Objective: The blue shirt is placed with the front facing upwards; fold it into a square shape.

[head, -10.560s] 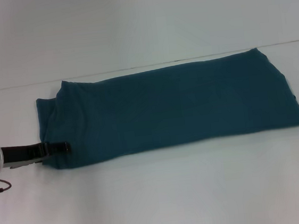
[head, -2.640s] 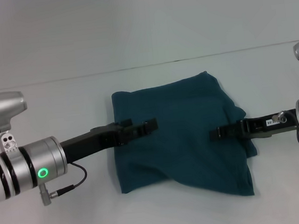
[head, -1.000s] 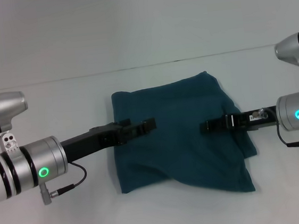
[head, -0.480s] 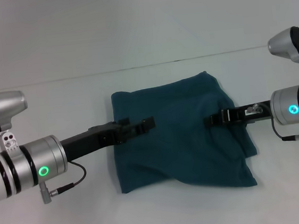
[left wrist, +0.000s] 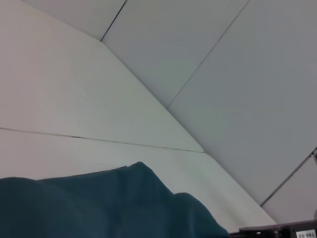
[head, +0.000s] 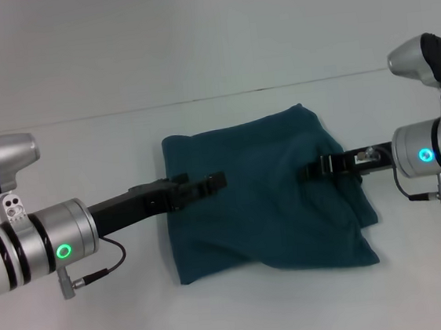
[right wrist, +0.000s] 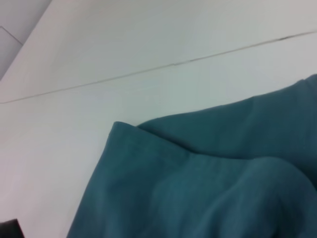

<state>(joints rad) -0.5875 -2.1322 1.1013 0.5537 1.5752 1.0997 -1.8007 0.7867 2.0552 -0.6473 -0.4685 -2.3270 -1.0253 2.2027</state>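
Note:
The blue shirt (head: 264, 208) lies folded into a rough, rumpled square at the middle of the white table (head: 245, 320), plain teal side up. My left gripper (head: 213, 183) reaches in from the left and rests low over the shirt's left part. My right gripper (head: 309, 170) comes in from the right at the shirt's upper right part, where the cloth bulges into a ridge around its tip; it looks shut on that cloth. The shirt also fills the low part of the left wrist view (left wrist: 99, 208) and the right wrist view (right wrist: 198, 188).
A thin seam (head: 120, 112) runs across the table behind the shirt. Both forearms lie low over the table, left (head: 47, 242) and right (head: 436, 154). A bit of the right gripper (left wrist: 282, 230) shows in the left wrist view.
The long folded strip has become a square bundle. Over the last second my right gripper moved up and back with the cloth, drawing the shirt's lower right corner upward. The left gripper held still.

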